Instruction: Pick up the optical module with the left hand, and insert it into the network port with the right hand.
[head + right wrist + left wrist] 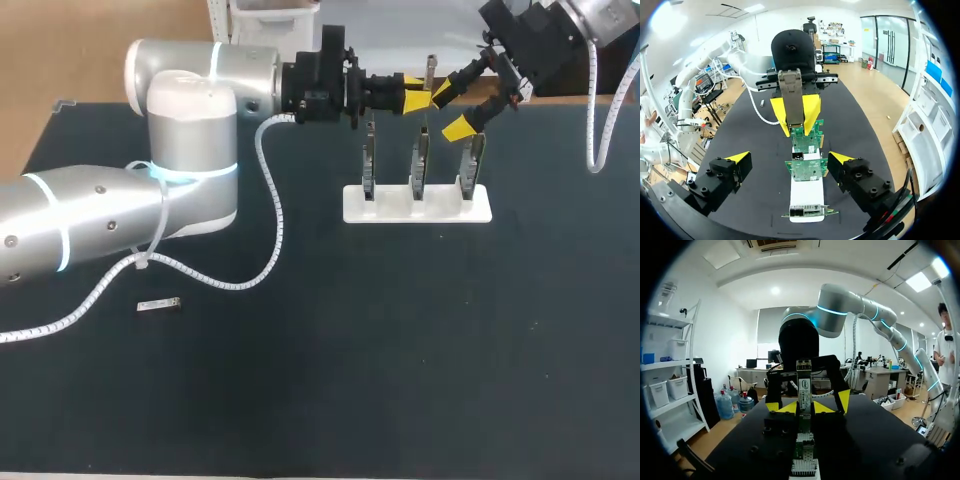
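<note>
At lower left of the head view, a small grey piece [158, 304] lies on the black table [400, 380]. Upper centre, the left gripper [415, 98] pinches the optical module [431, 70] upright, above the white stand [417, 207] of three circuit boards [420, 160]. Upper right, the right gripper [455, 110] hangs spread, near the module but not touching it.

My left arm [100, 215] runs off the head view's left edge. My right arm [590, 20] runs off its top right corner, so only its wrist and fingers show. From above, the lower end of the optical module [430, 68] is hidden behind the yellow tips of my left gripper [420, 98], and the small flat piece [158, 304] on the table [350, 380] is too small to identify.
</note>
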Robot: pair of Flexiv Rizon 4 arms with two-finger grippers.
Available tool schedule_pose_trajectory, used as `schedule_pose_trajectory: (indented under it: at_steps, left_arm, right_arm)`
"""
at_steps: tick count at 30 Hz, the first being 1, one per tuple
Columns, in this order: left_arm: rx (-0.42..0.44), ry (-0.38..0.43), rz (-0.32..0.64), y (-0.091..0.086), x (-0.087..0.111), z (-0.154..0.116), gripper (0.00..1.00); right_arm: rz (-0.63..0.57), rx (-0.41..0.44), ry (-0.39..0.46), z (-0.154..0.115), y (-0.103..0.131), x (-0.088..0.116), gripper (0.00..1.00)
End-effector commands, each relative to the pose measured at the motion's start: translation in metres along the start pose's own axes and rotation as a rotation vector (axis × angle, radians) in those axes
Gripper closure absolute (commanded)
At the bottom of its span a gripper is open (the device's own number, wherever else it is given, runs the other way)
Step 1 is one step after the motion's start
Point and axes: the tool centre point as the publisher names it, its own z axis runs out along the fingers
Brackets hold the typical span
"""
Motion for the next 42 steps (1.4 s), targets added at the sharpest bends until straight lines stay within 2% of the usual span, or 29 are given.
schedule_pose_trajectory:
  at_steps: [1,17,42]
  left_arm:
    - [-0.003,0.002,-0.007,0.002,0.005,0.001,1.0]
    - [-0.007,0.002,-0.052,0.001,0.019,0.007,1.0]
    - [-0.005,0.009,-0.077,-0.004,0.024,0.004,1.0]
  right_arm:
    - [0.0,0.005,0.0,0.0,0.002,0.0,0.0]
    - [0.0,0.005,0.0,0.0,0.002,0.0,0.0]
    - [0.0,0.005,0.0,0.0,0.002,0.0,0.0]
